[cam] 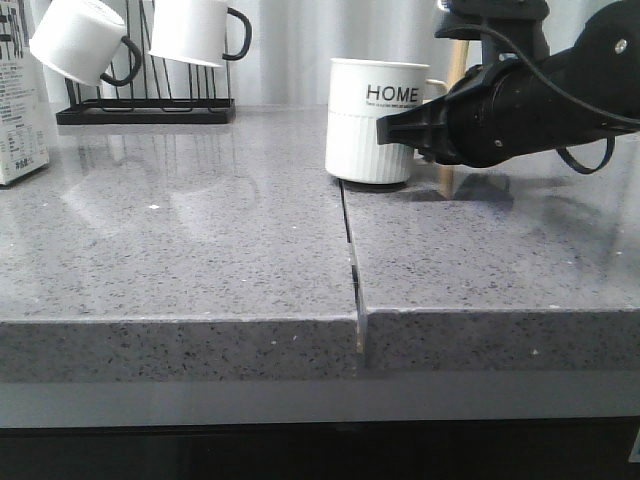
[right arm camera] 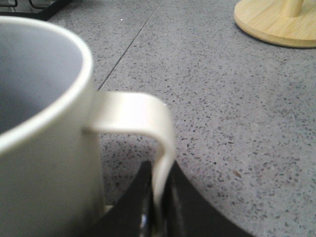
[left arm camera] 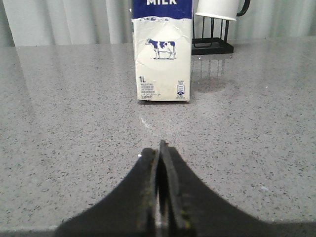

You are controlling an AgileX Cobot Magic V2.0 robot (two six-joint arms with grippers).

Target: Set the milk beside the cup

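The milk (cam: 20, 110), a white carton, stands at the far left edge of the front view. In the left wrist view the milk (left arm camera: 163, 54) shows its blue band, cow and "1L", upright on the counter ahead of my left gripper (left arm camera: 159, 153), which is shut on nothing and well short of it. The cup (cam: 375, 120), white, ribbed and marked "HOME", stands at the middle back. My right gripper (cam: 395, 127) is at the cup. In the right wrist view it (right arm camera: 158, 187) is shut on the white handle (right arm camera: 143, 118) of the cup (right arm camera: 39, 123).
A black rack (cam: 145, 110) at the back left holds two white mugs with black handles (cam: 80, 40) (cam: 195, 28). A wooden stand (right arm camera: 276, 24) sits just right of the cup. A seam (cam: 352, 260) splits the grey counter, with a step at the front edge.
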